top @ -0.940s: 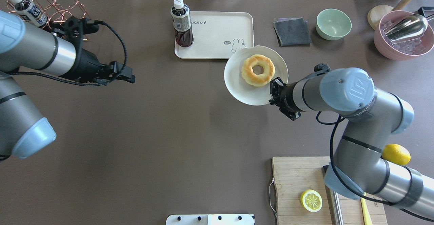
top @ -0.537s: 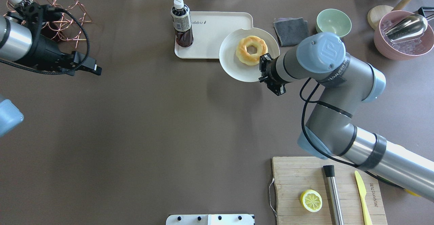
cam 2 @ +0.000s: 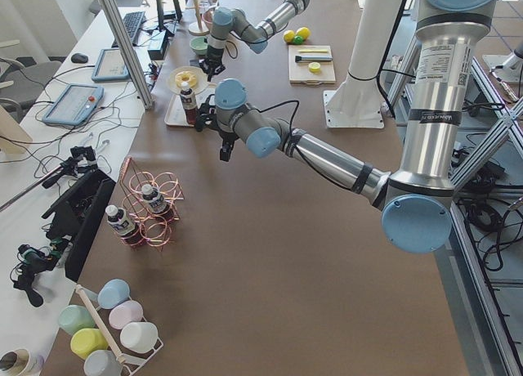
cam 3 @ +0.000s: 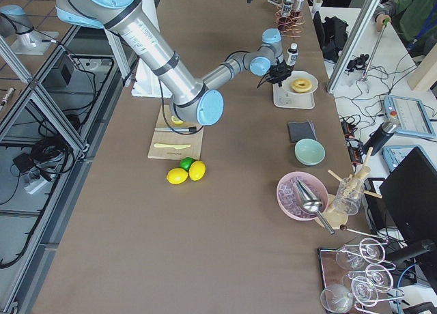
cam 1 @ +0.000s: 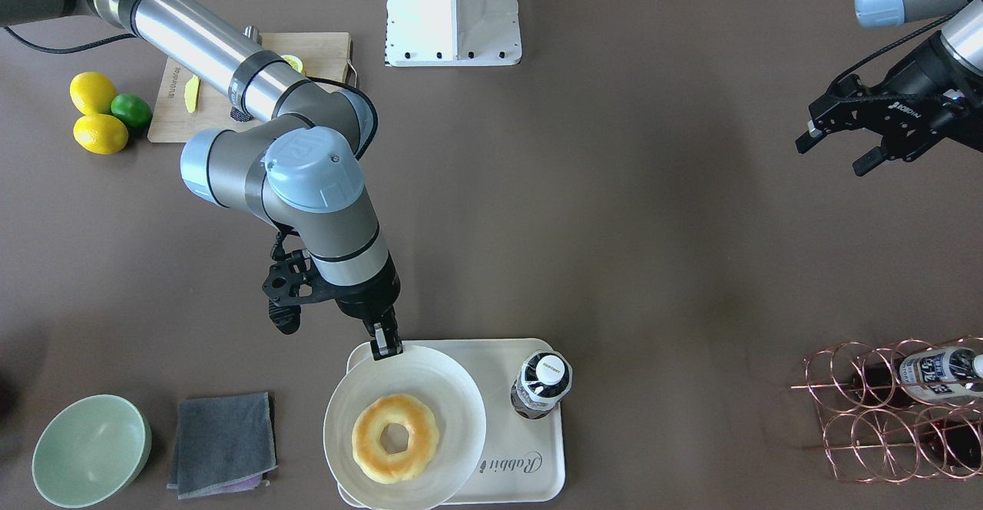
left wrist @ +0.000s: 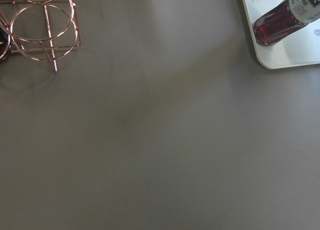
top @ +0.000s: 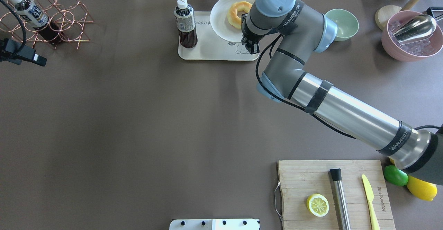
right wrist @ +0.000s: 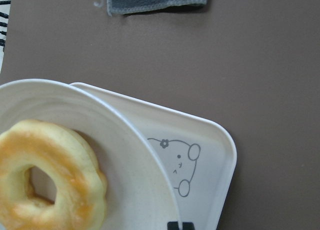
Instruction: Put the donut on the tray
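Note:
The golden donut (cam 1: 367, 439) lies on a round white plate (cam 1: 345, 410). My right gripper (cam 1: 386, 349) is shut on the plate's near rim and holds it over the right half of the cream rabbit tray (cam 1: 550, 448), with the plate reaching past the tray's far edge. In the overhead view the donut (top: 232, 14) and the plate (top: 219, 20) sit above the tray (top: 207, 50), and my wrist hides the grip. The right wrist view shows the donut (right wrist: 75, 165), the plate (right wrist: 125, 135) and the tray's rabbit drawing (right wrist: 210, 150). My left gripper (cam 1: 833, 155) is open and empty, far to the left.
A dark drink bottle (top: 186, 22) stands on the tray's left end. A grey cloth (cam 1: 223, 441) and a green bowl (cam 1: 91, 448) lie to the tray's right. A copper wire rack (cam 1: 891, 410) holds bottles at the far left. A cutting board (top: 332, 195) lies at the near right.
My right arm has carried the plate with the donut away from me, from the table in front of the tray to over the tray. My left arm has drawn back to the left.

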### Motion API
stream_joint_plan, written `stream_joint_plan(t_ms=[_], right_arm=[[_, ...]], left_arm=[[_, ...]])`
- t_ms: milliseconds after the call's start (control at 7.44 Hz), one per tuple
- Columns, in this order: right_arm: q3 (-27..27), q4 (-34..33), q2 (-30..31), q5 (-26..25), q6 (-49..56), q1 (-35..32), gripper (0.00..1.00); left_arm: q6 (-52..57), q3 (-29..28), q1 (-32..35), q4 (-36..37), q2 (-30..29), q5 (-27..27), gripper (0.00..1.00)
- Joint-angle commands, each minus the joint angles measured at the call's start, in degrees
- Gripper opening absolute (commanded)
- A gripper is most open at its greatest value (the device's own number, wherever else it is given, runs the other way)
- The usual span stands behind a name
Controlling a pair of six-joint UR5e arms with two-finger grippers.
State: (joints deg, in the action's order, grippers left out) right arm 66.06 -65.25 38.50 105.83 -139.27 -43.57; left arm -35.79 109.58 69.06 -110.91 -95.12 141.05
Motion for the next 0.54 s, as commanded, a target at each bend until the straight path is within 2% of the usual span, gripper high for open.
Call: stream_joint_plan(t_ms=[0,134,269,403], right_arm=[[-6.1,3.8,-3.3,-2.1,-2.1,2.2,0.0],[-6.0,4.4,-2.9,-2.3,-2.0,2.5,0.0],[-5.9,4.3,-2.8,-2.2,-0.9,2.5,0.34],[-5.4,4.4,-2.4,-1.9,2.8,2.7,0.97]], left_arm=[[0.5,0.3,0.4,0.0,0.0,0.3,0.99],[0.5,0.3,0.3,0.0,-0.1,0.2,0.99],[0.5,0.3,0.4,0.0,-0.2,0.2,0.99],[0.5,0.3,0.4,0.0,-0.2,0.2,0.99]])
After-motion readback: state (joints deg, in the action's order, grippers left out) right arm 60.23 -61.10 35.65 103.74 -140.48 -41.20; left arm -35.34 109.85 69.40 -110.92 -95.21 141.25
